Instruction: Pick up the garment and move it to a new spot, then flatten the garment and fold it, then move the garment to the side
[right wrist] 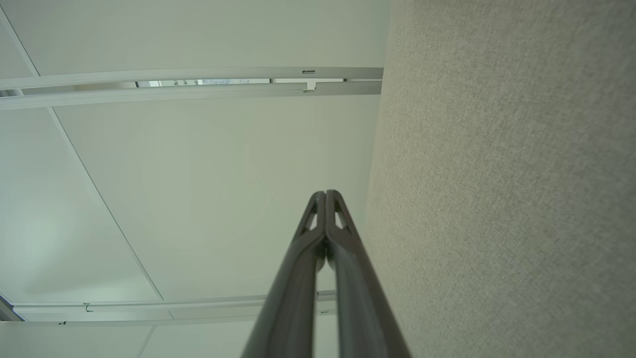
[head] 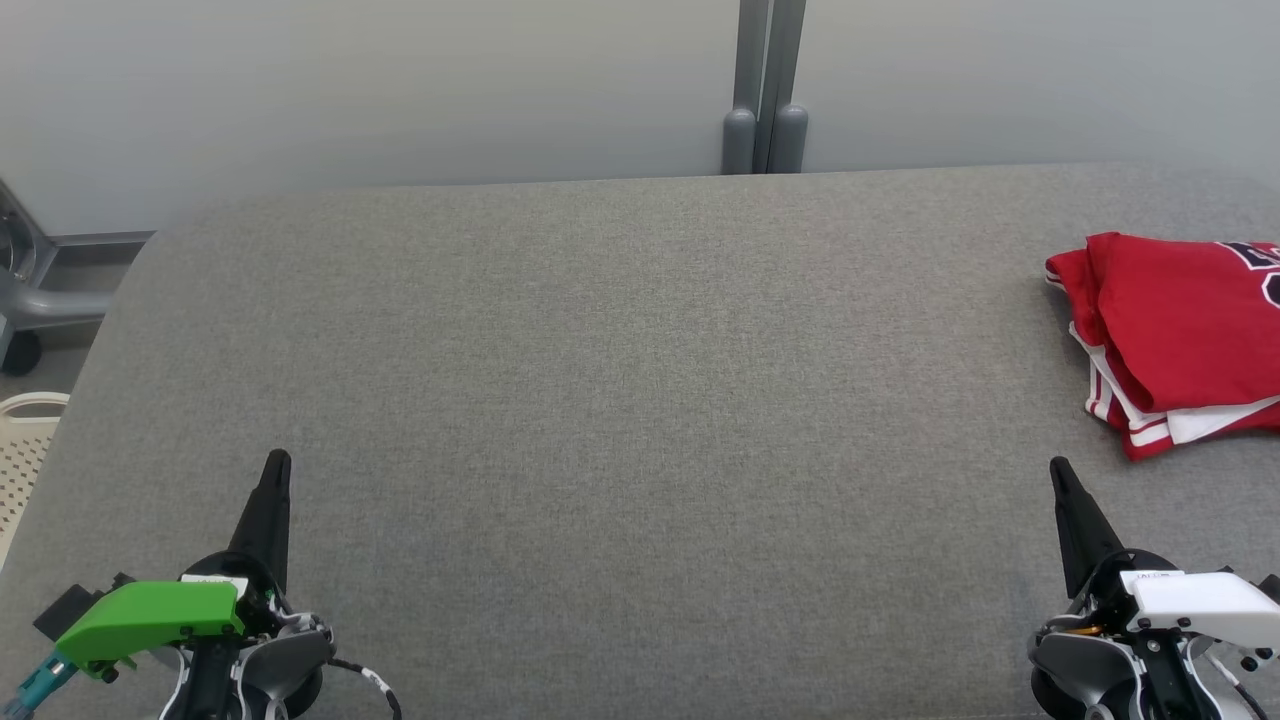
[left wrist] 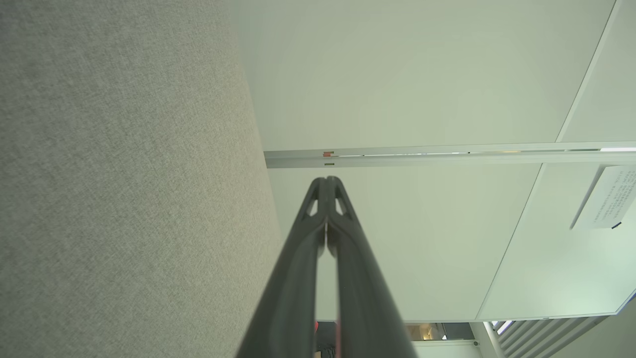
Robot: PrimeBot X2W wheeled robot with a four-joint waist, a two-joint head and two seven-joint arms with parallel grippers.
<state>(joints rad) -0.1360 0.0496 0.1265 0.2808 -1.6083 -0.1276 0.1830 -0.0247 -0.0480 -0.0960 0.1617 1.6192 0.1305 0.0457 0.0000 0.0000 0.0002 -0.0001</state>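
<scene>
Far left, beside the table (head: pixel 640 380): basket (head: pixel 25 450). Lower left, over the grey cloth: left gripper (head: pixel 276 462), fingers pressed together on nothing, tip pointing up the head view. Lower right: right gripper (head: pixel 1058 470), likewise closed and empty. Beyond and slightly right of it, near but not touching, well apart from the left one: garment (head: pixel 1180 340), red with white trim, folded, flat on the table, cut off by the right edge.
</scene>
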